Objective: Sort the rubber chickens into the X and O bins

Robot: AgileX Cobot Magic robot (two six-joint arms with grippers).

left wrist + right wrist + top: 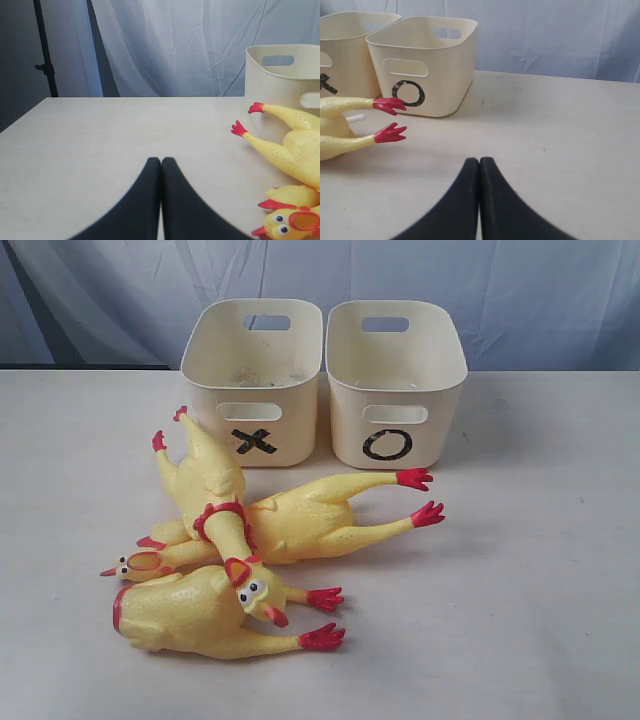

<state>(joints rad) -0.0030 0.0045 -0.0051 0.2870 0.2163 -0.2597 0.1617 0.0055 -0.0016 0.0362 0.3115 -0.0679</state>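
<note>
Three rubber chickens lie piled in front of the bins. One whole chicken (212,480) lies across another whole one (310,520), whose red feet point toward the O bin (440,410). A headless body (185,615) lies nearest the front. The X bin (295,405) stands left of the O bin, the two side by side. Neither gripper shows in the exterior view. My left gripper (161,160) is shut and empty over bare table, left of a chicken (295,147). My right gripper (479,160) is shut and empty, to the right of the red feet (390,132) and the O bin (445,75).
The pale table (540,570) carries only the bins and chickens. A bluish-white curtain (500,300) hangs behind. A dark stand pole (44,50) rises past the table's far edge in the left wrist view. A cream bin (265,82) shows there without its mark.
</note>
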